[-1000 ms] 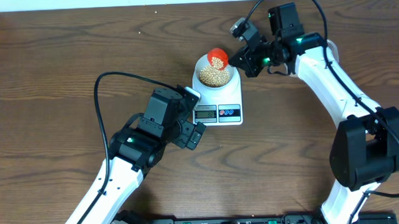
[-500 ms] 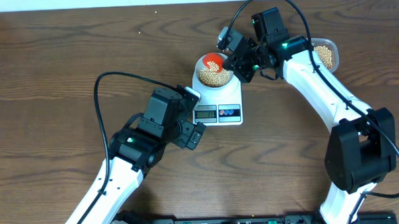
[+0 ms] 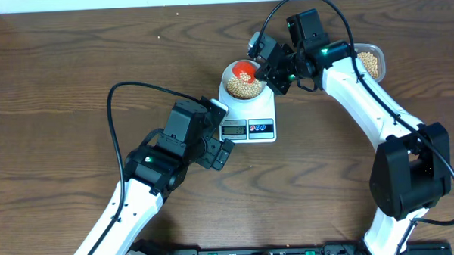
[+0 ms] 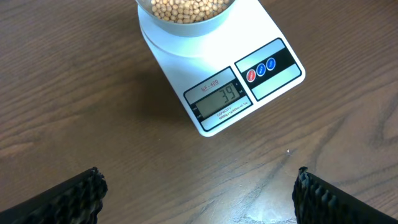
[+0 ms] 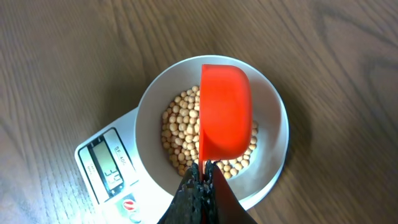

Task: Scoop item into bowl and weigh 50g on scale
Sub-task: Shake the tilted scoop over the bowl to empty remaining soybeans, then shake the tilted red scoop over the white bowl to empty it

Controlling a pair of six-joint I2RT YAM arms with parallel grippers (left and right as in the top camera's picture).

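The white scale [image 3: 249, 111] sits mid-table with the pale bowl [image 3: 229, 73] on it, partly filled with tan beans [image 3: 242, 84]. In the left wrist view the scale [image 4: 249, 87] shows 39 on its display. My right gripper [image 3: 273, 73] is shut on the handle of an orange scoop [image 3: 244, 68], held tipped over the bowl. The right wrist view shows the scoop [image 5: 225, 112] turned over above the beans [image 5: 180, 124] in the bowl [image 5: 273, 112], pinched in my right gripper [image 5: 203, 168]. My left gripper [image 3: 222, 152] is open and empty, just left of the scale's front.
A clear plastic tub [image 3: 370, 62] with more beans stands at the back right, partly behind my right arm. The table's far edge runs along the top of the overhead view.
My right gripper swung left with the orange scoop, from the bowl's far right rim to over the bowl, uncovering the tub. It has held still for the last half second. The left arm has not moved.
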